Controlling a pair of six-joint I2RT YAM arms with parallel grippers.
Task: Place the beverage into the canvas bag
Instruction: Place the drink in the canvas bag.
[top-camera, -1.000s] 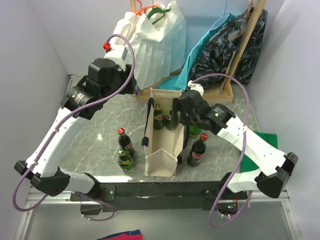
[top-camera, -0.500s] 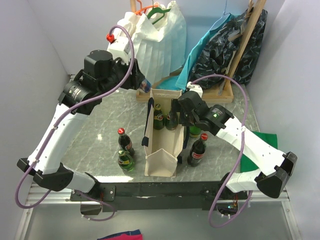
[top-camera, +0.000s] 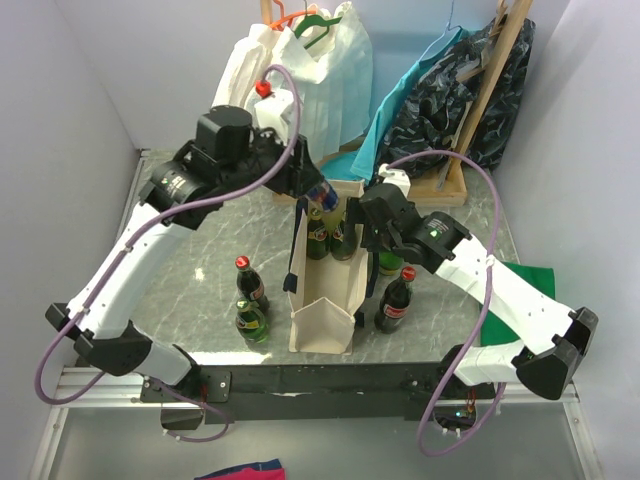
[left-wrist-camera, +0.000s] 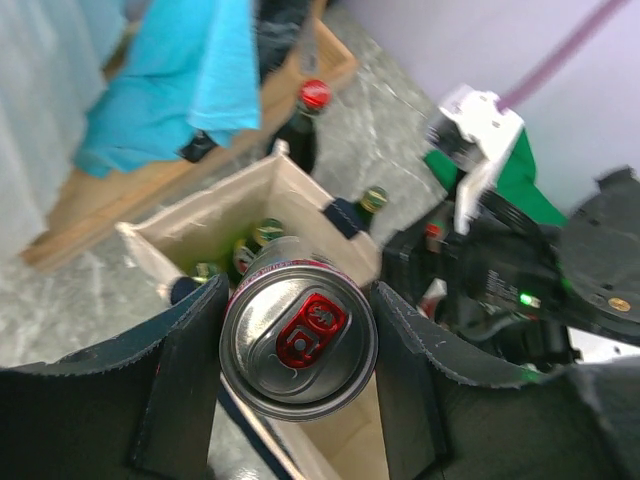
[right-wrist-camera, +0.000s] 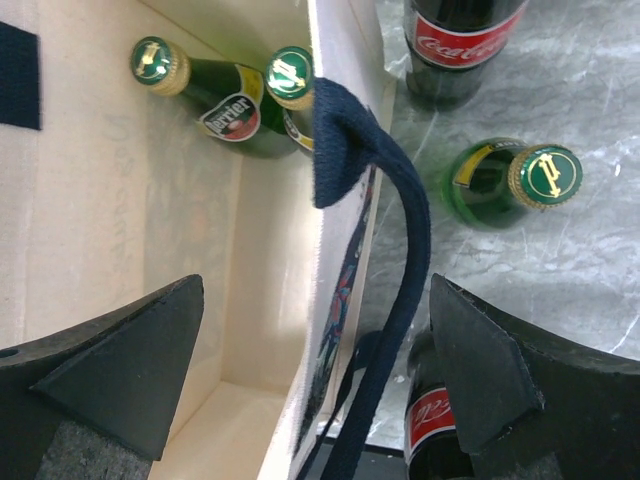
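Beverage can (left-wrist-camera: 298, 340) is clamped between the fingers of the left tool (left-wrist-camera: 300, 325), which hangs over the upper end of the canvas bag (top-camera: 322, 322) at the centre of the top view. Right tool (right-wrist-camera: 300, 370) is spread wide and straddles the bag wall and navy handle (right-wrist-camera: 400, 230) without gripping. Green bottles (right-wrist-camera: 235, 100) occupy the bag's upper end. Judged step: carrying the can over the opening. The next move likely calls for lowering it into free space beside the bottles, then releasing.

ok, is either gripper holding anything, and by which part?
Left gripper holds a can by its sides. Right gripper open, astride a wall of the canvas bag, gripping nothing.
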